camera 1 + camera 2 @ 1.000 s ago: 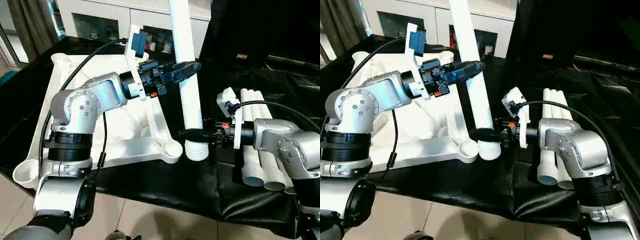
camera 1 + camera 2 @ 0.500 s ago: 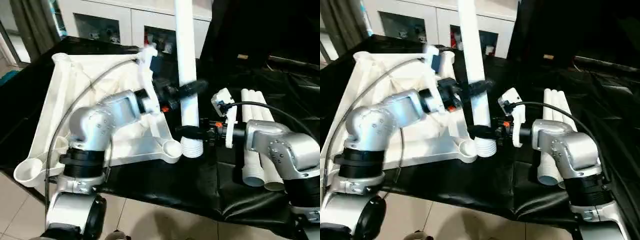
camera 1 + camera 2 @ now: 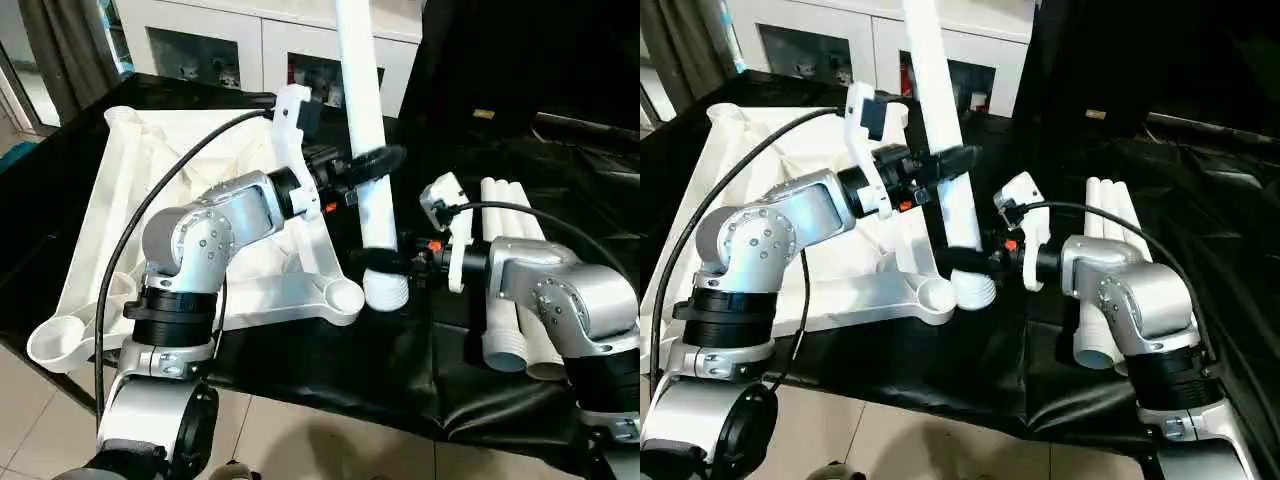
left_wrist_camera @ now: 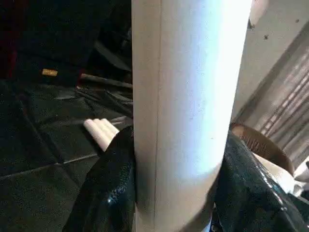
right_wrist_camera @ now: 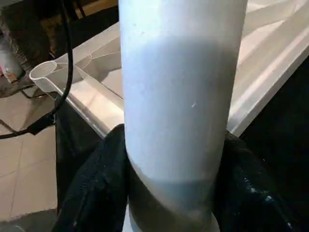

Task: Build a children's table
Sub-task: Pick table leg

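A long white tapered leg [image 3: 362, 130] stands nearly upright, leaning slightly, with both grippers clamped on it. The left gripper [image 3: 372, 163] has its two black fingers [image 4: 108, 188] closed around the leg's middle, one finger on each side of the tube, as the left wrist view shows. Lower down, the right gripper [image 3: 384, 263] grips the same leg just above its ribbed, threaded end [image 3: 385, 291], its fingers [image 5: 91, 193] wrapped around the tube on both sides. That threaded end sits just beside the nearest round corner socket [image 3: 344, 296] of the tabletop [image 3: 110, 200], not inside it; whether it touches the socket's rim cannot be told. The tabletop lies upside down on the black cloth [image 3: 330, 370], ribbed underside up, stretching away from the left fingers toward another corner socket [image 3: 48, 345] at the near edge. Three more legs [image 3: 520, 270] lie side by side on the cloth behind the right gripper's wrist, well apart from the held leg. A white cabinet [image 3: 240, 45] with glass doors stands beyond the tabletop.
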### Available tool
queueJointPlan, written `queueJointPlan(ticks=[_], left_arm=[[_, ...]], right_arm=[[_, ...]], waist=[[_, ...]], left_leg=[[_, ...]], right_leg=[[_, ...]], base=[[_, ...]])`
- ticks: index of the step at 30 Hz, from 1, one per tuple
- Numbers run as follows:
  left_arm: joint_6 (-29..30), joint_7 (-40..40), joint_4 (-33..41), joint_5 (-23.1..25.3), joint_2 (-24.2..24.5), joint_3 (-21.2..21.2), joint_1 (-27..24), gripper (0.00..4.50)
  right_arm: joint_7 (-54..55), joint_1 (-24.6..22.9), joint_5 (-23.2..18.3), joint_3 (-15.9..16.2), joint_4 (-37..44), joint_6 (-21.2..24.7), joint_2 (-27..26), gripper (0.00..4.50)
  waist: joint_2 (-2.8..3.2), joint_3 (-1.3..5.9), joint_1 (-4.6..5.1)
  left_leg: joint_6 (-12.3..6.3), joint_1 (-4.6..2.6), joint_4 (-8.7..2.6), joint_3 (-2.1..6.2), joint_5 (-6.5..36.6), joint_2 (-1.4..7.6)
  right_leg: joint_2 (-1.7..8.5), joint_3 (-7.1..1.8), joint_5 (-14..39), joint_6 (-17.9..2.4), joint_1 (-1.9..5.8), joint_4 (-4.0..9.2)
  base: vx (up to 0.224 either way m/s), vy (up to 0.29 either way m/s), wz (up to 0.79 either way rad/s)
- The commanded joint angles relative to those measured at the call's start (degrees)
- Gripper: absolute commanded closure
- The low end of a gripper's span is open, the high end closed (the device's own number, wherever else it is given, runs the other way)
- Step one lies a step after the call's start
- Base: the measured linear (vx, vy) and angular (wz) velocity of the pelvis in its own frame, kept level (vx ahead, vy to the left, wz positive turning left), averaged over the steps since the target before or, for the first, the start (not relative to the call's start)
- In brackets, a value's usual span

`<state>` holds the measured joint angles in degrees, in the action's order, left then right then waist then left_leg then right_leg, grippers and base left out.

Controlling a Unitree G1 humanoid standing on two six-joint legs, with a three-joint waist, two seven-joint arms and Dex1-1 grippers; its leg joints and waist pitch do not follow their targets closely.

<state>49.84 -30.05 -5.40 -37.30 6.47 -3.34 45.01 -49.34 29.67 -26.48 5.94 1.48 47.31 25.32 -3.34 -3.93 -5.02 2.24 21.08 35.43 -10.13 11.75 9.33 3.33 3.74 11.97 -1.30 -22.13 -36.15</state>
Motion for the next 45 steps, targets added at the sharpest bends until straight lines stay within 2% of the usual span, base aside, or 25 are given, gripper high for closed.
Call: queueJointPlan(ticks=[1,5,6,18,24,26,29,31,35,40,41,42,43,44,45], left_arm=[[-0.8,-1.94,0.69,1.17,1.22,1.66,1.54,2.67],[-0.61,-6.06,1.51,1.45,3.26,4.49,1.94,2.68],[-0.64,-7.14,1.61,1.46,3.82,5.15,2.19,2.68],[-0.87,-11.46,2.4,0.34,4.05,6.9,2.92,2.68],[-0.83,-13.2,2.66,0.54,4.77,7.67,3.07,2.68],[-0.9,-13.35,2.48,0.61,4.78,7.6,3.17,2.68],[-0.9,-13.48,2.37,0.64,4.7,7.42,3.3,2.68],[-0.98,-13.73,2.2,0.75,4.69,7.32,3.44,2.68],[-1.09,-13.95,2.0,0.79,4.6,7.15,3.58,2.68],[-2.83,-14.47,1.95,2.08,5.01,7.89,3.37,2.68],[-1.34,-14.76,1.67,1.09,4.89,7.63,3.43,2.33],[-1.17,-14.81,1.76,0.99,4.94,7.61,3.36,1.98],[-0.52,-14.6,1.67,0.67,4.89,7.37,3.36,1.98],[-0.25,-14.71,1.75,0.34,4.96,7.13,3.16,1.96],[-0.81,-14.85,1.87,0.4,5.01,6.98,2.87,1.96]], right_arm=[[-1.2,0.6,-0.79,0.04,0.54,0.78,0.51,1.91],[-2.79,1.05,-0.23,0.6,0.48,-0.28,2.16,1.52],[-3.34,1.24,-0.11,0.72,0.36,-0.54,2.73,1.52],[-6.84,1.45,-1.08,2.08,0.26,0.2,4.03,1.53],[-7.19,1.54,-0.51,2.76,-0.5,0.3,4.07,1.53],[-7.26,1.65,-0.32,2.9,-0.72,0.38,4.09,1.82],[-7.51,1.58,-0.19,3.14,-0.73,0.5,4.25,1.94],[-7.72,1.34,-0.08,3.63,-0.71,0.49,4.47,2.32],[-7.73,1.04,-0.11,3.83,-0.86,0.65,4.38,2.56],[-6.87,1.23,-0.12,3.29,-1.51,0.28,3.63,2.59],[-6.55,1.34,-0.14,2.99,-1.82,0.07,3.36,2.59],[-6.2,1.38,-0.25,2.66,-1.93,0.03,3.06,2.6],[-5.72,1.49,-0.4,2.09,-2.19,-0.16,2.58,2.6],[-5.15,1.46,-0.59,1.53,-2.2,-0.3,2.04,2.6],[-4.54,1.39,-0.81,0.93,-2.29,-0.4,1.49,2.6]], waist=[[0.55,4.24,0.0],[0.71,4.24,-0.01],[0.89,4.23,-0.08],[0.61,4.3,0.02],[0.79,4.3,0.03],[0.72,4.33,0.03],[0.74,4.3,0.01],[0.68,4.32,0.02],[0.73,4.31,-0.02],[0.79,4.34,-0.05],[1.0,4.36,-0.03],[0.96,4.38,0.05],[1.2,4.41,0.02],[1.08,4.38,0.04],[1.34,4.4,-0.03]], left_leg=[[-1.09,-0.77,-3.99,1.56,1.93,4.16],[-0.79,-0.91,-4.01,1.53,2.18,4.17],[-0.6,-0.93,-4.03,1.52,2.13,4.21],[-1.05,-0.78,-3.93,1.48,2.02,4.21],[-1.01,-0.78,-3.91,1.49,1.92,4.22],[-0.93,-0.78,-3.91,1.5,1.9,4.21],[-0.79,-0.85,-3.95,1.52,2.17,4.26],[-0.72,-0.82,-3.94,1.51,2.15,4.24],[-0.9,-0.82,-3.91,1.49,1.97,4.24],[-0.9,-0.8,-3.92,1.53,1.85,4.22],[-0.82,-0.77,-3.9,1.52,1.78,4.2],[-0.76,-0.8,-3.89,1.52,1.82,4.19],[-0.67,-0.82,-3.89,1.56,1.92,4.19],[-0.57,-0.82,-3.91,1.54,2.26,4.18],[-0.33,-0.85,-3.92,1.58,2.27,4.18]], right_leg=[[5.63,-3.56,0.74,-14.28,3.36,3.78],[5.6,-3.57,1.58,-13.99,3.28,3.77],[5.59,-3.59,1.28,-14.06,3.24,3.69],[5.64,-3.56,-0.08,-15.37,3.49,3.53],[5.62,-3.55,-0.12,-15.4,3.45,3.53],[5.61,-3.54,-0.14,-15.39,3.46,3.51],[5.63,-3.53,0.35,-15.3,3.43,3.51],[5.63,-3.53,0.4,-15.28,3.46,3.53],[5.63,-3.56,0.11,-15.32,3.42,3.5],[5.65,-3.55,0.08,-15.26,3.45,3.55],[5.65,-3.57,-0.18,-15.26,3.47,3.48],[5.58,-3.52,-0.61,-15.42,3.43,3.42],[5.59,-3.52,-0.76,-15.49,3.44,3.38],[5.61,-3.52,-0.61,-15.59,3.45,3.47],[5.63,-3.5,-0.66,-15.74,3.46,3.41]], base=[[0.0,0.0,0.0],[0.0,0.0,0.0],[0.0,0.0,0.0],[0.0,0.0,0.0],[0.0,0.0,0.0],[0.0,0.0,0.0],[0.0,0.0,0.0],[0.0,0.0,0.0],[0.0,0.0,0.0],[0.0,0.0,0.0],[0.0,0.0,0.0],[0.0,0.0,0.0],[0.0,0.0,0.0],[0.0,0.0,0.0],[0.0,0.0,0.0]])
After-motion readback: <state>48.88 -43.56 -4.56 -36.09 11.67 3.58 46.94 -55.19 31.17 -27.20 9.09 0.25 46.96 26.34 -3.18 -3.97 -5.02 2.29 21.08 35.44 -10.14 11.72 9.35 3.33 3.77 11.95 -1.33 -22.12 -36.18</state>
